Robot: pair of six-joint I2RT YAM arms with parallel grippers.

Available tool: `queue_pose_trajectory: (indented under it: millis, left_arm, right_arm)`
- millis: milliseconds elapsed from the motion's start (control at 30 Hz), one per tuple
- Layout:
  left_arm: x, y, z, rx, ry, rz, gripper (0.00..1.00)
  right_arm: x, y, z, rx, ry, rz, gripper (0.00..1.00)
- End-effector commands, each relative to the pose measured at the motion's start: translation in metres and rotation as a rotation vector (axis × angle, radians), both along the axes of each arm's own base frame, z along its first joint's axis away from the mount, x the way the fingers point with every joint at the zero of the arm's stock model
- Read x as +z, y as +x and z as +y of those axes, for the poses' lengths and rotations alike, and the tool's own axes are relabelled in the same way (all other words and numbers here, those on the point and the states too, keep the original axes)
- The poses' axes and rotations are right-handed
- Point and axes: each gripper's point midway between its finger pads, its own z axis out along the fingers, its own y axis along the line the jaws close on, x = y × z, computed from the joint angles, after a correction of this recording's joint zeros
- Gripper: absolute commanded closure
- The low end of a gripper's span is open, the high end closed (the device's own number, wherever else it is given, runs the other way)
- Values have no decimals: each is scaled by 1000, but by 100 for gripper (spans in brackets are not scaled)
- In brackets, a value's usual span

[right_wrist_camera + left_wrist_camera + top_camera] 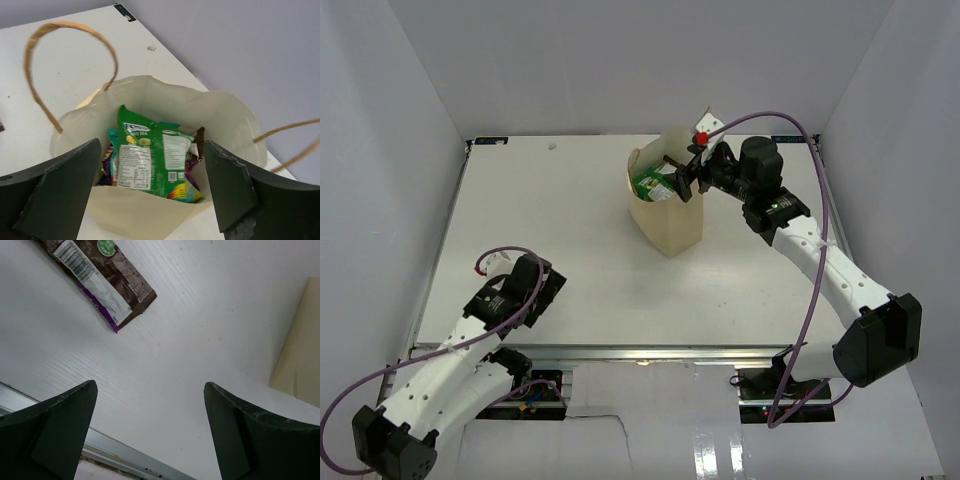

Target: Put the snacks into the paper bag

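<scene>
One snack is seen left on the table point(570, 220). Near the back middle the bag point(667, 222) is stood upright, mouth open. Over it the right gripper point(690, 176) is held, fingers spread, nothing grasped; the left gripper point(150, 390), low near the front edge, is also spread and empty. Inside, a green packet point(150, 155) is lodged atop others (count unclear). A brown bar point(107, 275) is laid flat just beyond the left gripper. Step judged: final pick. Next: bar to be straddled across its width, right arm withdrawn first.

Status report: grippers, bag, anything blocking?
Left gripper open, empty, near brown bar on table. Right gripper open over paper bag; green packet inside. No obstruction seen.
</scene>
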Motion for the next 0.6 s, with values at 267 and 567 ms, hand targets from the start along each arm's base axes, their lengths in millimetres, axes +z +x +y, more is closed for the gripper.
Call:
queue_pose_trajectory:
  millis: [267,567]
  left_arm:
    - [-18,40,46,274,114,236,3]
    - [-77,69,62,267,37,422,24]
  right_arm:
    - [-3,-36,-30,209,-106,-23,3]
    - [-62,-64,-79,132,-138,109,3]
